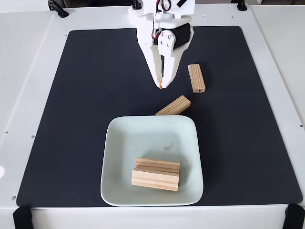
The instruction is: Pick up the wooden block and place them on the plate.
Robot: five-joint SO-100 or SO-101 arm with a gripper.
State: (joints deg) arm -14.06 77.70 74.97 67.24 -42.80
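Two wooden blocks lie in the plate, two on the mat, and the gripper hangs empty above.

In the fixed view we start at the plate (114,157), at six o'clock on the black mat (86,105); two wooden blocks (156,174) lie stacked side by side in its lower middle, toward five o'clock of the dish. Just past the plate's rim at one o'clock, a third wooden block (173,106) lies slanted on the mat. Above it, at twelve o'clock, we see the white gripper (161,86) pointing down, its fingers pressed together and pinching nothing. At its three o'clock, near but apart, the fourth wooden block (196,78) lies nearly upright in the picture.
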